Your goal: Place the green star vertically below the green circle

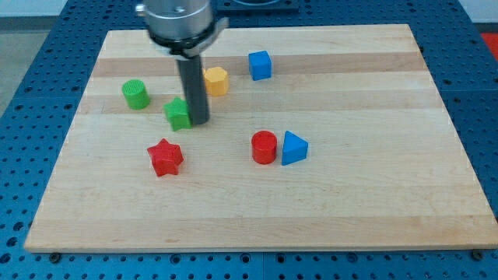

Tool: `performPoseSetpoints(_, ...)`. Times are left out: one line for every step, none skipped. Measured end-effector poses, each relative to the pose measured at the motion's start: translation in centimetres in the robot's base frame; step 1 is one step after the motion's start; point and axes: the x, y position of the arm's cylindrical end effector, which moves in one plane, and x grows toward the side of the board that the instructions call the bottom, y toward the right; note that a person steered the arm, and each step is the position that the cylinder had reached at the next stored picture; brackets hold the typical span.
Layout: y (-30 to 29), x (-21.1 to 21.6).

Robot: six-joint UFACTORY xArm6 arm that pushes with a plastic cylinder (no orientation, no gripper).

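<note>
The green star (179, 114) lies on the wooden board (257, 210), left of centre. The green circle (135, 94) stands up and to the left of it, near the board's left side. My tip (199, 121) touches the star's right side, with the dark rod rising from there toward the view's top. The rod hides part of the star's right edge.
A yellow hexagon block (216, 80) sits just right of the rod. A blue cube (260, 64) is further right near the top. A red star (165, 157) lies below the green star. A red cylinder (264, 147) and a blue triangle (293, 148) stand close together near centre.
</note>
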Motion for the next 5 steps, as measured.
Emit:
performPoseSetpoints(-3.8, 0.0)
performPoseSetpoints(-5.1, 0.3)
performPoseSetpoints(-5.3, 1.5)
performPoseSetpoints(-5.5, 2.7)
performPoseSetpoints(-7.0, 2.9)
